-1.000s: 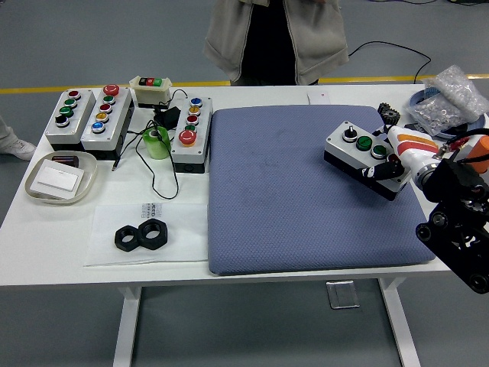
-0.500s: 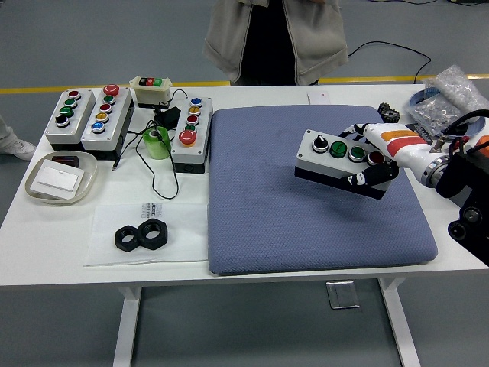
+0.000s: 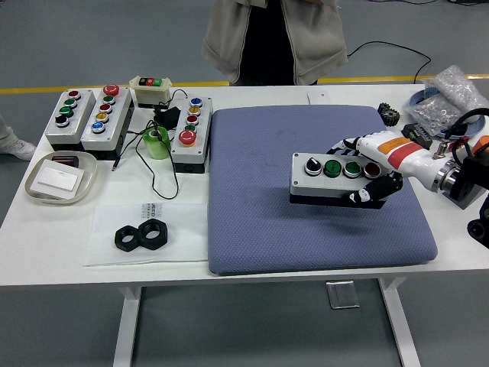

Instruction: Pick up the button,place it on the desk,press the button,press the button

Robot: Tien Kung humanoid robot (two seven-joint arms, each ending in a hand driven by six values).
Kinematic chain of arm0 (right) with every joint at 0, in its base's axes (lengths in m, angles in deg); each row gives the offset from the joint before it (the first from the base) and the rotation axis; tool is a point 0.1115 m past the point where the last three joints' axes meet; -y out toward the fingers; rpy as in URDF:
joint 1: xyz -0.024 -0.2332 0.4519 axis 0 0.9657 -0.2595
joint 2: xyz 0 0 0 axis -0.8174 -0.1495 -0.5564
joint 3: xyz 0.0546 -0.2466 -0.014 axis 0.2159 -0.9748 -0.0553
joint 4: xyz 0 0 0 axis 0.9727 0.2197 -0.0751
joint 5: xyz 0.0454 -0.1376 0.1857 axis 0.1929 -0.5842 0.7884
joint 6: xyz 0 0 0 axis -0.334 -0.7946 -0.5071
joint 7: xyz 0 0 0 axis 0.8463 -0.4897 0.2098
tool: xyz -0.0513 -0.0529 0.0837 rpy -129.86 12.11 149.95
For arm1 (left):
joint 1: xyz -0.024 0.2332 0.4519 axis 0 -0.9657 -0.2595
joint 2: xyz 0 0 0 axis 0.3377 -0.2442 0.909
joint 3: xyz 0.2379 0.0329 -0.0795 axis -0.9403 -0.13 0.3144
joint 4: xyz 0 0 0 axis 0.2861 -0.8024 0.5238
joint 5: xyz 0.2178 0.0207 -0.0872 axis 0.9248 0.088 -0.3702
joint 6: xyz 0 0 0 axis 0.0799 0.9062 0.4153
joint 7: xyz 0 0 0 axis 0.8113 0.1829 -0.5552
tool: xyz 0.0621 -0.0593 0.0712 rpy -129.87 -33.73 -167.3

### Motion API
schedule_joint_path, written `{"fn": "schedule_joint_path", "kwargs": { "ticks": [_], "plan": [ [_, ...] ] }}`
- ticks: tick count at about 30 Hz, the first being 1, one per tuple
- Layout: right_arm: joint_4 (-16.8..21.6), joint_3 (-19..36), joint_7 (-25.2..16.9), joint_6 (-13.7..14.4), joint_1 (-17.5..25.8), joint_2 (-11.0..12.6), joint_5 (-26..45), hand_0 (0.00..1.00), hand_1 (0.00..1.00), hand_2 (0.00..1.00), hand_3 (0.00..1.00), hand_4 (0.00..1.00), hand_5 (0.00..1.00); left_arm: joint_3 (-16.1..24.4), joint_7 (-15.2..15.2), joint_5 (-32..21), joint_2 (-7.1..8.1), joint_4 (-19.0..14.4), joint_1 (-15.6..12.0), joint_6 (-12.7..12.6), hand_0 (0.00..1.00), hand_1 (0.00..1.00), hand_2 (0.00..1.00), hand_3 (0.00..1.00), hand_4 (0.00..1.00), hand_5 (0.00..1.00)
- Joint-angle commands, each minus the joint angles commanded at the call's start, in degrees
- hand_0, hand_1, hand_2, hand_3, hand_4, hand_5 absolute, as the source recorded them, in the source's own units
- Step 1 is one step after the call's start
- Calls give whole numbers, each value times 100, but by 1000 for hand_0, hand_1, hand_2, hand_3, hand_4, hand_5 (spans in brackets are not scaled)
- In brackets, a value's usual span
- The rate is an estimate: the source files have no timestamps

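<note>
On the far left of the counter (image 3: 46,252) sit two grey button boxes (image 3: 85,117) side by side, with a shallow white tray (image 3: 32,187) holding a card just nearer. Nearer still, two black hex nuts (image 3: 141,235) lie touching on a clear sheet. A small three-button switch (image 3: 150,88) rests at the far edge, a green tape roll (image 3: 157,142) with a loose cable lies beside it, and a third box with a red mushroom button (image 3: 191,130) stands against the left edge of the blue pad (image 3: 252,191); these spares are parked off the pad, which seems kept free as the working area.

Over the right half of the pad is the task's four-button control box (image 3: 332,177), with a black selector, two green buttons and a dark red one facing up. The right hand (image 3: 372,171) grips it by its right end, fingers (image 3: 373,189) closed on the near and far sides, so the buttons remain uncovered for pressing. The box looks level and seems to hang just above the pad (the shadow beneath suggests it is not yet down). At the far right corner lie a bag of small metal parts (image 3: 449,98) and a black gear (image 3: 388,115). A person (image 3: 271,38) stands at the far side, hands out of sight. The left arm is not visible.
</note>
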Motion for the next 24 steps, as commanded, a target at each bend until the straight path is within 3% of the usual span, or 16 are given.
{"fn": "schedule_joint_path", "kwargs": {
  "ticks": [8,15,24],
  "plan": [
    [-188,-367,-206,29,-148,56,82,427,433,483,685,880,2,20,-10,36,-2,-1,-14,-3,716,831,882,832,647,998],
    [-170,-797,-436,206,-336,228,337,423,440,493,690,882,2,2,-5,10,-4,-3,7,1,718,832,882,832,647,998],
    [-133,-1167,-530,333,-460,235,371,417,438,490,689,886,2,-2,-5,2,-8,-3,21,2,726,832,882,833,647,998]
  ]
}}
